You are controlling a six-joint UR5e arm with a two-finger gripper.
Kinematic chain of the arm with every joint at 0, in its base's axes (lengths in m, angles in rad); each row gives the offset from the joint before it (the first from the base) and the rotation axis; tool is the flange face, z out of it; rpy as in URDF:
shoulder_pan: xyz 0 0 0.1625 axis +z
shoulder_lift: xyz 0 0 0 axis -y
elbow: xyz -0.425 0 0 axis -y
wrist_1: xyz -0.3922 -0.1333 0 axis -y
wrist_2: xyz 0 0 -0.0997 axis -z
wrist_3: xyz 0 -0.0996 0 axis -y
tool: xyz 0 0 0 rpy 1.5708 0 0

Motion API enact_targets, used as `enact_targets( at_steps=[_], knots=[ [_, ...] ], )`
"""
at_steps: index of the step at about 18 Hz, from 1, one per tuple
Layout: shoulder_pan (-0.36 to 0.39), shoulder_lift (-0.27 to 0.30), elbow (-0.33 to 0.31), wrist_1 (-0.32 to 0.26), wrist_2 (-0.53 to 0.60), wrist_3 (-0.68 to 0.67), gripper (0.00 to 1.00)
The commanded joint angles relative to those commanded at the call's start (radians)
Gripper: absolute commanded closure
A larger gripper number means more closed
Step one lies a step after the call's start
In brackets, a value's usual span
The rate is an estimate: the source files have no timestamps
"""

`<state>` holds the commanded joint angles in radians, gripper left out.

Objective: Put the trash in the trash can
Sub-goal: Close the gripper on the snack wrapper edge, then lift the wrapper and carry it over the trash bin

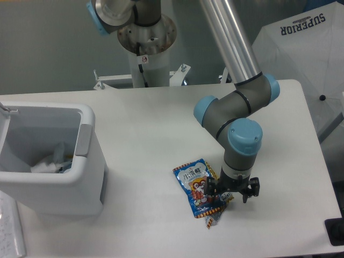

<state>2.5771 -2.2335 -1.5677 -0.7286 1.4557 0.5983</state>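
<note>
At the far left your trash can (80, 161) stood on the table (150, 123), a white bin with a grey strip on its right rim, and inside it you could make out pale, clear crumpled material low against the near wall, toward the right. That looked like the crushed bottle (51, 161) already dropped in, though the view into the bin was too dim to be sure of it. If so, you had one piece of trash dealt with and two left. One piece left was the snack packet (196, 185), the blue one with the cartoon animal, lying flat on the table well to the right of the bin and toward the near edge, with a second, crumpled wrapper sticking out from under it on the right and near side. Right of that, your gripper (231, 189) was down at table level, hanging straight from the wrist. Its jaws stood apart, not clamped on anything: the left finger sat over the packet's right edge, touching it or just above it, which the picture could not settle, and the right finger stood on bare table beyond the packet. So the packet's right margin lay between the jaws while most of it lay outside them to the left. Nothing was lifted; the grasp, the carry leftward and the drop into the bin all remained for you.
</note>
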Motion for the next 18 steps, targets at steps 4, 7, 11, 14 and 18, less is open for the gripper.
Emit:
enact_targets(
  at_steps=[4, 7, 11, 14, 18],
  knots=[
    [-0.002, -0.008, 0.000, 0.000, 0.003, -0.002, 0.03],
    [-0.002, -0.008, -0.005, 0.000, 0.009, 0.000, 0.08],
    [-0.003, -0.002, -0.008, -0.002, 0.009, 0.000, 0.30],
    [-0.003, 0.005, -0.017, -0.002, 0.009, 0.000, 0.48],
    [-0.003, 0.015, -0.025, -0.003, 0.006, -0.003, 0.72]
  ],
)
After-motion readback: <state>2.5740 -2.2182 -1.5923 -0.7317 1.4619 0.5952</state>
